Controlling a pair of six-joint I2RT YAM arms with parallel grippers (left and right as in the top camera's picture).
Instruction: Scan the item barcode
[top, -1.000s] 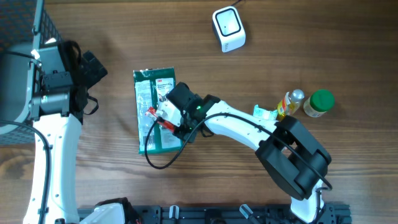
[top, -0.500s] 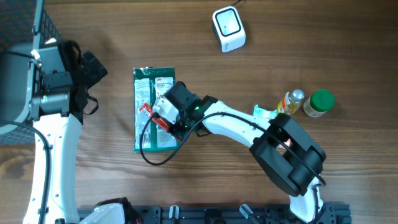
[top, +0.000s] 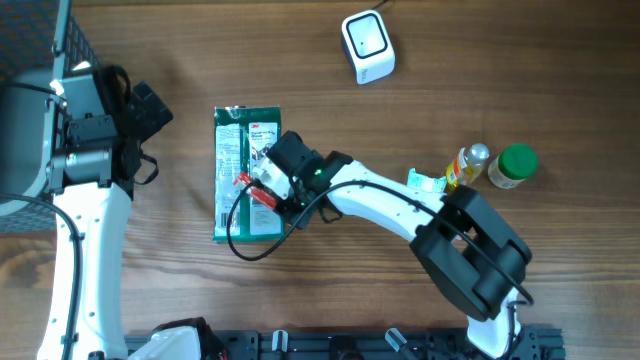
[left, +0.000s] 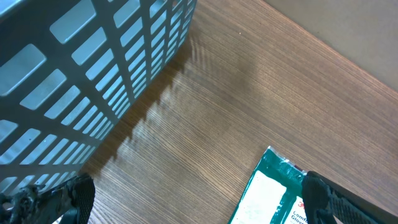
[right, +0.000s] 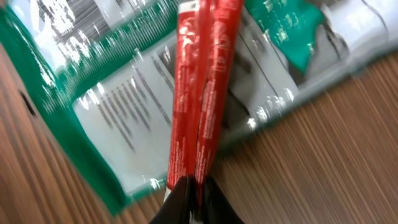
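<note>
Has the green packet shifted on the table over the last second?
Yes: the green packet has crept slightly up the overhead image, toward the white scanner.

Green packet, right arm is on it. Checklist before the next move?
1. Grip on green packet: none. The right gripper is shut over it, but its fingertips are on a red wrapper.
2. Barcode facing up: ok, likely. Some printed bars show near one packet edge, under glare.
3. Packet flat on the table: ok.
4. Path to scanner: ok. It stands apart from the packet, bare wood between.
5. Clearance of left gripper: ok. It is open, beside the basket, off the packet.
</note>
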